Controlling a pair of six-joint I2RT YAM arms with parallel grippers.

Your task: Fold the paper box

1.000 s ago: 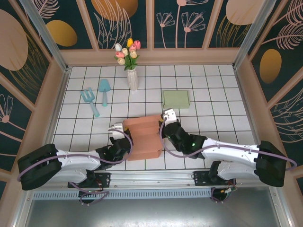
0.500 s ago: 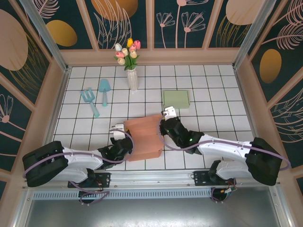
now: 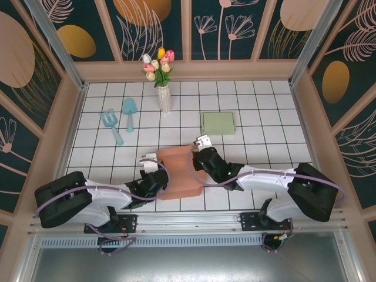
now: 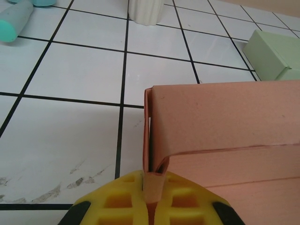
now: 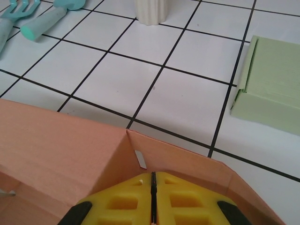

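Observation:
The salmon paper box (image 3: 179, 174) lies half folded near the table's front, between the two arms. My left gripper (image 3: 155, 171) is at its left side. In the left wrist view the left gripper (image 4: 151, 176) is shut on a folded edge of the paper box (image 4: 225, 117), where the left wall stands upright. My right gripper (image 3: 199, 150) is at the box's far right corner. Seen from the right wrist, the right gripper (image 5: 153, 176) is shut with nothing between its yellow fingers (image 5: 187, 201), its tip inside the paper box (image 5: 61, 145) against the far wall beside a small slot.
A flat green box (image 3: 218, 123) lies behind the paper box to the right. A white vase of tulips (image 3: 164, 97) stands at the back. A teal shovel (image 3: 129, 113) and a teal rake (image 3: 111, 125) lie at the back left. Panelled walls enclose the tiled table.
The right gripper has moved left and farther in over the box's far corner. The box looks about as long as before. The left gripper shifted slightly right, still gripping.

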